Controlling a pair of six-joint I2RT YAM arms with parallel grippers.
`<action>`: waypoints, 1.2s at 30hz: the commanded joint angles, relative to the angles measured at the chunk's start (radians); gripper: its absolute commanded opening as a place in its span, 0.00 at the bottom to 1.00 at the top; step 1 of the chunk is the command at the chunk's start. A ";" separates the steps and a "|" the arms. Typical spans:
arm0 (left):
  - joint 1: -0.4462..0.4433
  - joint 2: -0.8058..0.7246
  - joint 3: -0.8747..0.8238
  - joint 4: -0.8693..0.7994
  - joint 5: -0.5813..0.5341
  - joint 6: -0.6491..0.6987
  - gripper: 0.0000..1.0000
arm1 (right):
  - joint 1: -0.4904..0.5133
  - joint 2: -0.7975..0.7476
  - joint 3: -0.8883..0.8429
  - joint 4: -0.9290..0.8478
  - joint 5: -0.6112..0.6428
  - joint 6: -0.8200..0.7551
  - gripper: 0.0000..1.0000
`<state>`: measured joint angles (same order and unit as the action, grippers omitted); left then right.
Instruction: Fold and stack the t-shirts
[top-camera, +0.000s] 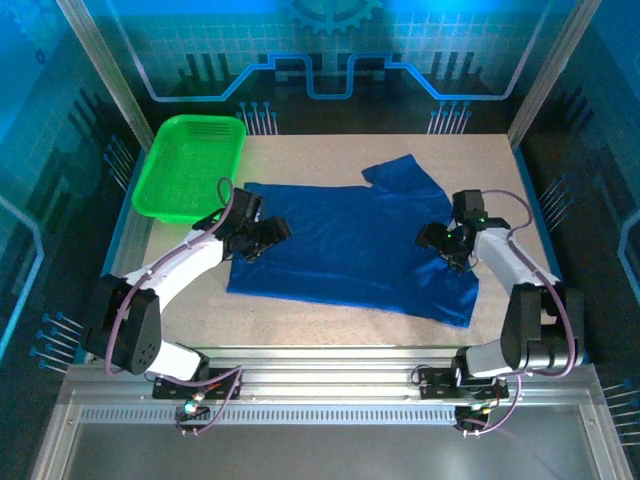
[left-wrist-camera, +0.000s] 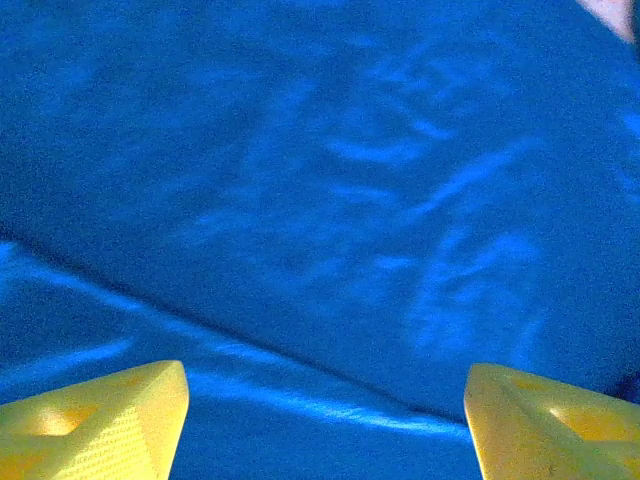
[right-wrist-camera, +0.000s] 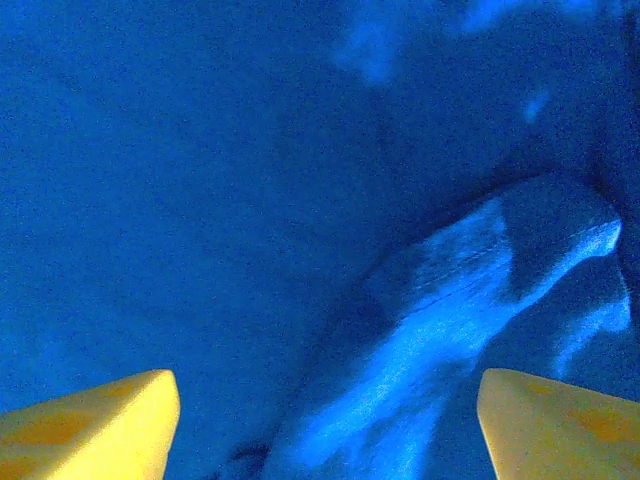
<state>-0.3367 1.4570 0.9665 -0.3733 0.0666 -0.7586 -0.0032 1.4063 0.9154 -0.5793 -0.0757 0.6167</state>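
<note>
Beyond the t-shirt's (top-camera: 350, 245) far edge the table (top-camera: 300, 160) lies bare, open for passage. The green basket (top-camera: 190, 165) stands just off the t-shirt's far-left corner, blocking that side. A bare strip runs along the t-shirt's near edge.

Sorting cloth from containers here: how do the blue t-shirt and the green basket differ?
The t-shirt is blue cloth spread out mid-table; the basket is green walled plastic at the far-left corner. The left gripper and right gripper hang over the t-shirt, not the basket. T-shirt and basket both rest on the table.
</note>
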 joint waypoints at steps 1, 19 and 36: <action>-0.015 0.033 0.046 0.058 0.059 0.004 0.75 | -0.044 -0.066 0.030 -0.049 -0.074 -0.057 0.80; -0.138 0.256 0.244 0.170 0.233 0.081 0.73 | -0.097 -0.013 0.014 0.002 -0.327 -0.045 0.60; -0.140 0.216 0.132 0.162 0.176 0.059 0.73 | 0.028 0.161 -0.091 -0.027 -0.134 0.061 0.17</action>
<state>-0.4797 1.7138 1.1297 -0.2039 0.2626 -0.7006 0.0132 1.5520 0.8745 -0.5877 -0.2714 0.6403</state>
